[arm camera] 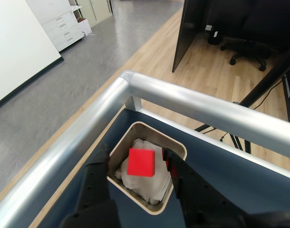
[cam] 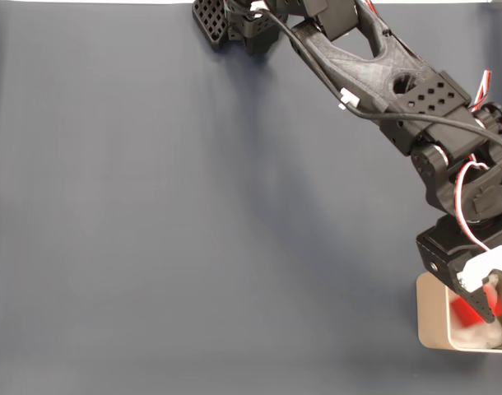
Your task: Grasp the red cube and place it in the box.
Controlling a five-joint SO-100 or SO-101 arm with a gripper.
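Note:
The red cube hovers over the white padding inside the beige box, with a gap showing on each side between it and the black fingers. My gripper is open above the box. In the fixed view the box sits at the lower right edge, the gripper hangs over it, and the red cube looks blurred just beneath the fingers. I cannot tell whether the cube rests on the padding or is in the air.
The box stands in the table's corner, close to a silver rail that frames the dark blue surface. The arm's base is at the top centre of the fixed view. Floor, cabinets and a chair lie beyond the rail.

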